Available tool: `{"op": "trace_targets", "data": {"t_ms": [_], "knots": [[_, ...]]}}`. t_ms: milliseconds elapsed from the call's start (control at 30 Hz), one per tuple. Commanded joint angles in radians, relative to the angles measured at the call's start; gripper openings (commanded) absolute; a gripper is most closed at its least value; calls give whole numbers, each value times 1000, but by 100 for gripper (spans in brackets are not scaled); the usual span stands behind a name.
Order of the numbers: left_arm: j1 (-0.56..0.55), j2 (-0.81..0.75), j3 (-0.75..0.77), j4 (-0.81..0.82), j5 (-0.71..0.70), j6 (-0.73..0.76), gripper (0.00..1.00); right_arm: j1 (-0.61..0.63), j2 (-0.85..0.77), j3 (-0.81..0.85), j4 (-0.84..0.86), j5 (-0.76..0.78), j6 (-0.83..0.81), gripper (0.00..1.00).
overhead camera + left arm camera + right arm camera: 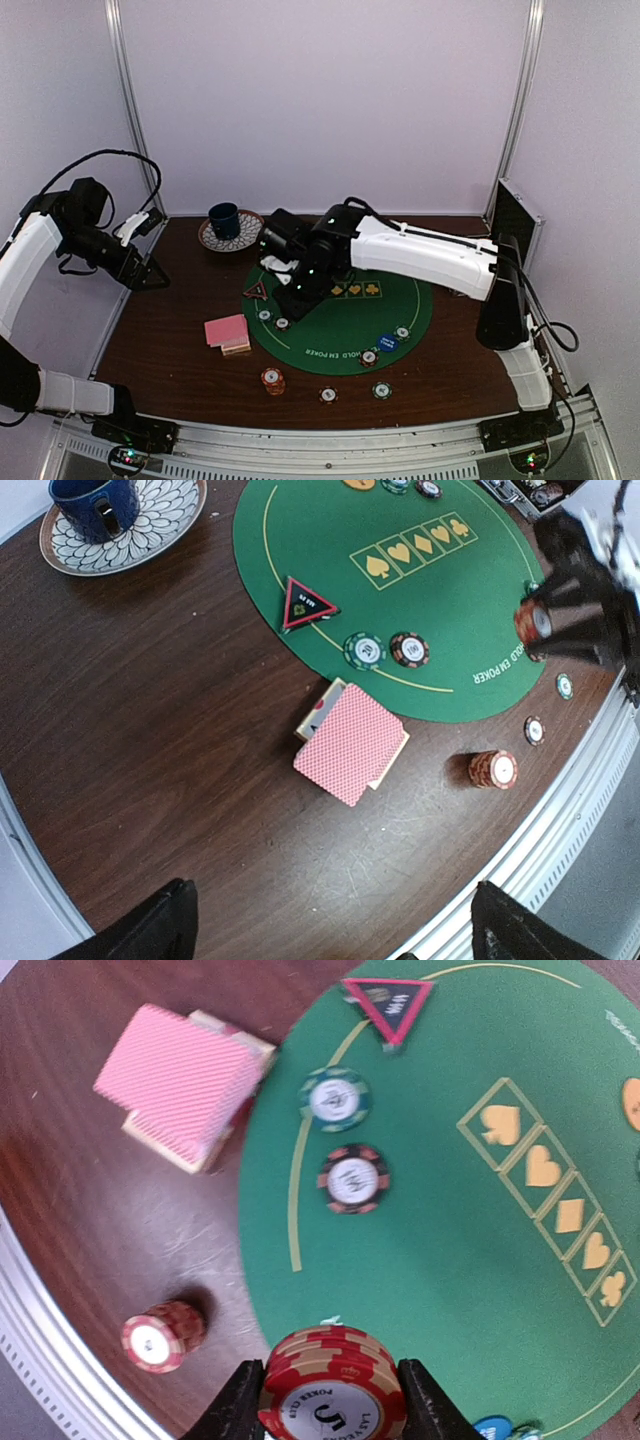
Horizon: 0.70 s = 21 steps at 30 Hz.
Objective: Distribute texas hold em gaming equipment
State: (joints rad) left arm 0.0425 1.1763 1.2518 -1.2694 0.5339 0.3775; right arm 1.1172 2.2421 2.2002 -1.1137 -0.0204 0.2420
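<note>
Right claw (332, 1402) is clenched on a stack of red-and-cream chips (325, 1365), fingers pressing its rim from either side and the stack's axis pointing up toward the wrist camera. The stack sits at bottom centre of the right wrist view, over the lower-left edge of the green felt mat (450, 1290), and looks raised off the surface. Directly up-frame from it on the felt lie a red-black chip (352, 1178), then a green-white chip (335, 1100), then the triangle marker (388, 1005). A second, smaller chip stack (155, 1338) stands on bare wood to the lower left, just off the mat. The pink-backed card deck (180, 1085) is at upper left, also off the mat. Left claw (148, 272) hangs released with jaws wide at the far left of the top view, well apart from the mat, so the right arm is the nearer one. Judgement: set-down goes farther across the felt. The felt is flat and soft, the wooden table (150, 730) hard. There is open felt right of the two single chips, and tighter room near the mat edge.
</note>
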Motion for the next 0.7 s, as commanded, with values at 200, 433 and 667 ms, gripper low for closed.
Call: {"op": "trace_targets", "data": {"t_ms": [200, 433, 667], "knots": [[7, 3, 29, -4, 1, 17, 98, -333, 42, 15, 24, 84, -36, 35], [7, 19, 40, -3, -7, 20, 98, -424, 210, 209, -2, 60, -44, 34], [7, 44, 48, -3, 1, 20, 98, -430, 326, 298, 52, 30, -31, 35]]}}
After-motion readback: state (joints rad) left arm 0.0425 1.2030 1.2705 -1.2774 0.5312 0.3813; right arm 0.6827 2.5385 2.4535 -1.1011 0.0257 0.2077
